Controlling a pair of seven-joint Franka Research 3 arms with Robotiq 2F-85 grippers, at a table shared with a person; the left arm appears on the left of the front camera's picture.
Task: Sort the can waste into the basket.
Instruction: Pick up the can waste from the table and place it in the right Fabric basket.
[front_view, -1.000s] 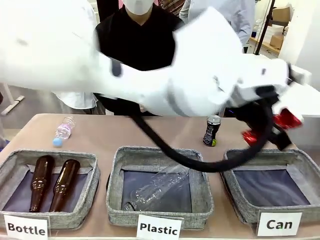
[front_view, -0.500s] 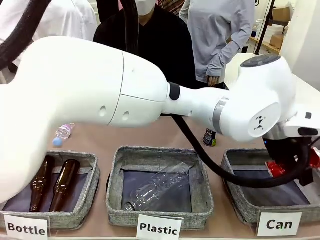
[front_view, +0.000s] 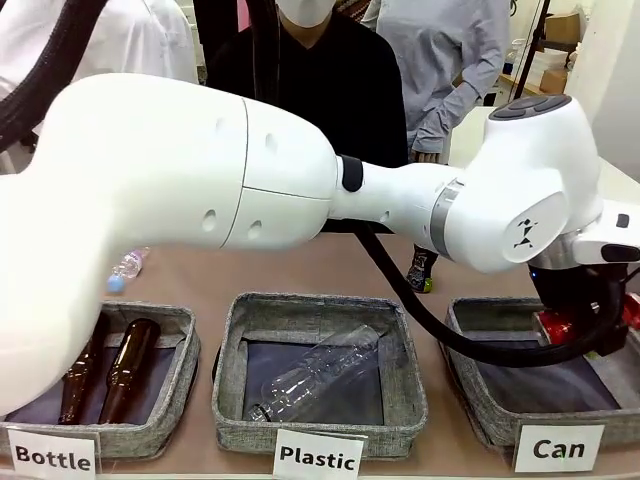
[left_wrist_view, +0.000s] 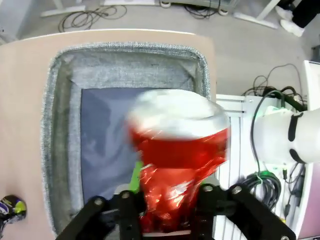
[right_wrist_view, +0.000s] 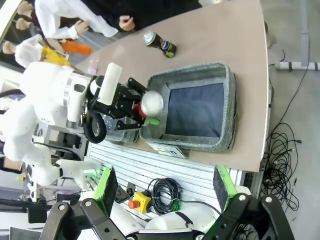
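Red can (left_wrist_view: 175, 160) (blurred) betw. L gripper (left_wrist_view: 172, 192) fingers, over basket (left_wrist_view: 59, 125).

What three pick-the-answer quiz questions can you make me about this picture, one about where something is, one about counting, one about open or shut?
1. Where is the crushed shiny red metal can? A) above the grey fabric bin labelled Can; B) inside the bin labelled Plastic; C) on the table beside the person.
2. How many brown glass bottles lie in the grey fabric bin labelled Bottle? A) one; B) two; C) four.
3. How is the right tool? A) shut on a black can; B) shut on a clear bottle; C) open, holding nothing.
Answers: 1 A, the left wrist view looks down past it into that bin. 2 B, two lie side by side. 3 C, its green-padded fingers stand wide apart with nothing between.
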